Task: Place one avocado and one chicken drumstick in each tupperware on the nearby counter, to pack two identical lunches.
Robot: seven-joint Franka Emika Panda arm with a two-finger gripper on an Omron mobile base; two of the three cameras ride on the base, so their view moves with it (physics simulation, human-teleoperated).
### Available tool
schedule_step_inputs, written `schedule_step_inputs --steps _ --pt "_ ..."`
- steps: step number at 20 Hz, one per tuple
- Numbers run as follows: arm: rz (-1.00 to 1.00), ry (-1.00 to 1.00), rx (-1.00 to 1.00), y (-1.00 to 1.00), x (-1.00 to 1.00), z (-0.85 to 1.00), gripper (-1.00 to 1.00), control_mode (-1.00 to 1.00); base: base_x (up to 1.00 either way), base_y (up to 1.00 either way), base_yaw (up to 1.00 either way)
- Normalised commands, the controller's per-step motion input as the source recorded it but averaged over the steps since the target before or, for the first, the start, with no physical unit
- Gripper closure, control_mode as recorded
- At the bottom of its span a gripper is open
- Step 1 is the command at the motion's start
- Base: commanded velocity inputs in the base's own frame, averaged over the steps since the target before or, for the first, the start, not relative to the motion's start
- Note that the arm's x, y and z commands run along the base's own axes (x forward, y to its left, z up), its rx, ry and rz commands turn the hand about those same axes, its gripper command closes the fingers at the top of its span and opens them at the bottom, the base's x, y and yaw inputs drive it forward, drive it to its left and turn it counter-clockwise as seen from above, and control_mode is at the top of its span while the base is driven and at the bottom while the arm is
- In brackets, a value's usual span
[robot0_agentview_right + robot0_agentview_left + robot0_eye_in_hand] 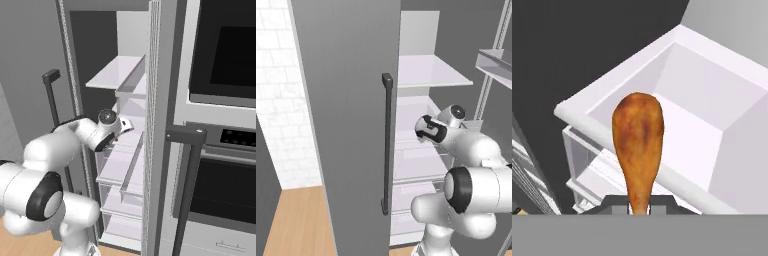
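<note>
Hand view has the dark two-finger gripper (639, 209) clamped tight on the thin bone end of the orange-brown chicken drumstick (638, 142), fat end pointing away. Right behind it sits a white plastic fridge drawer (712, 107), drumstick hovering over its near rim. Left base view: the white arm (468, 150) reaches into the open grey fridge, past its door with the long dark handle (387, 142).

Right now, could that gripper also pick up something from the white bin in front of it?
Probably not. The gripper is shut on the chicken drumstick by its thin bone end, so its fingers are occupied. The white bin itself lies open ahead.
</note>
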Motion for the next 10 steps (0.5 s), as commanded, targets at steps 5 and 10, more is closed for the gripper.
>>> schedule_step_inputs --steps 5,10 --pt "0.0 0.0 -0.02 0.0 -1.0 0.93 1.0 -1.0 0.0 0.0 0.0" --pt "-0.01 -0.03 -0.01 0.0 -1.0 0.47 1.0 -1.0 0.0 0.0 0.0"
